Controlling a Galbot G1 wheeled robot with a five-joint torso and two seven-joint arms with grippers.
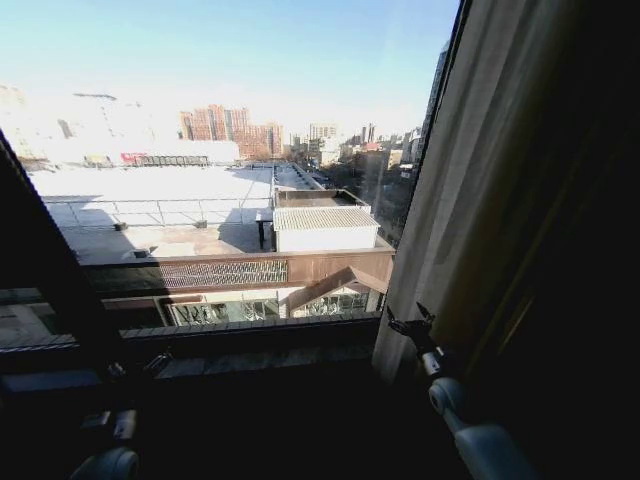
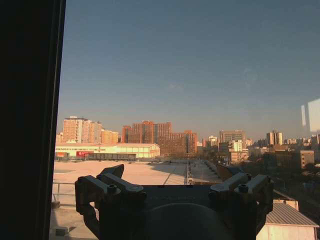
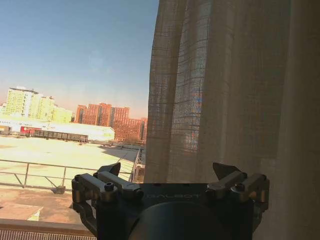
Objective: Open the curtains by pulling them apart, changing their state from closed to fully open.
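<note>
Step in hand: judged from the bare glass, the window is largely uncovered; what remains is pushing the right-hand panel fully aside.
Doing it well: take the panel's free edge low down, gather several pleats, and draw it sideways along the rail rather than downward, so the thin cloth does not strain.
Right gripper (image 1: pixel 411 322): raised just beside the sheer curtain's (image 1: pixel 450 200) inner edge, jaws released, holding nothing.
Left gripper (image 2: pixel 172 187): low by the dark window frame (image 2: pixel 30 120), jaws released, facing bare glass.
Curtain: translucent cream weave, narrow vertical pleats, bunched at the window's right side; buildings show faintly through it.
</note>
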